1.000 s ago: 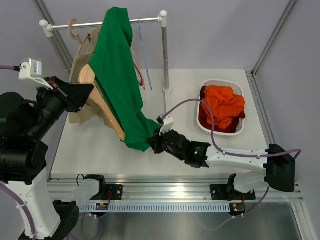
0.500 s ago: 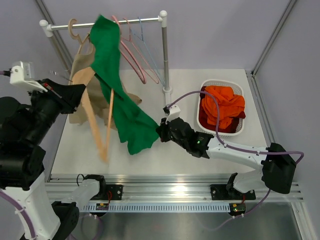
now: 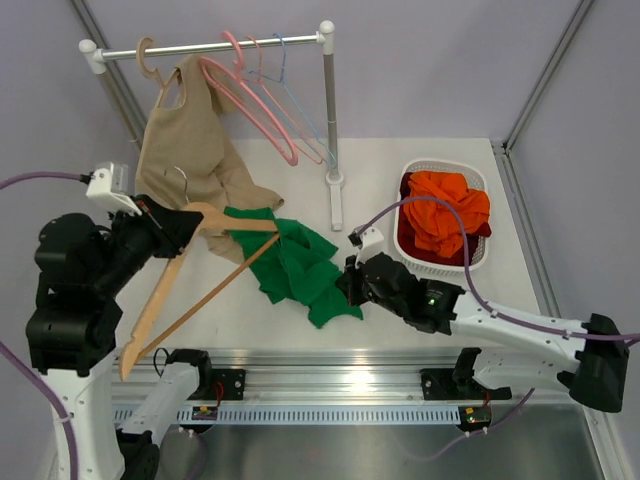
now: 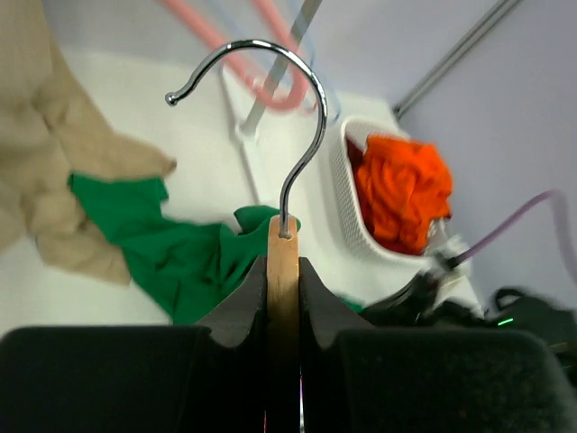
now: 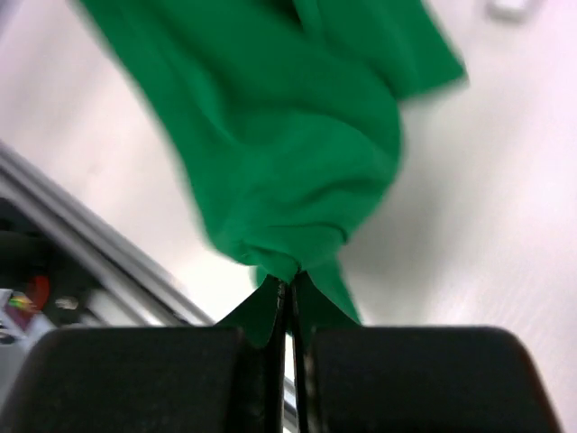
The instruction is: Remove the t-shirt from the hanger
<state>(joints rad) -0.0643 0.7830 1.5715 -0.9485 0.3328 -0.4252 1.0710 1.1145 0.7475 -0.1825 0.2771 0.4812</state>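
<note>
T-shirt [image 3: 295, 265] hangs crumpled above table [image 3: 440, 160], one edge overlapping hanger [image 4: 281, 271] arm tip. Left gripper [image 3: 183, 225] is clamped on the hanger neck and right gripper [image 5: 290, 293] is pinched tight on green cloth. Best to hold hanger steady and drag cloth rightward until the two separate.

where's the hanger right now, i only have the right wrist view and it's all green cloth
observer: the left gripper has its jaws shut on the neck of the hanger, which is off the rail and slopes down toward the near left edge.
operator: is the shirt off it
observer: mostly. the t-shirt hangs crumpled above the table, but one end overlaps the hanger's arms in the top view, and i cannot tell whether it is threaded through.
operator: anything on my right side
observer: a white basket holding an orange garment stands at the table's right side.
</note>
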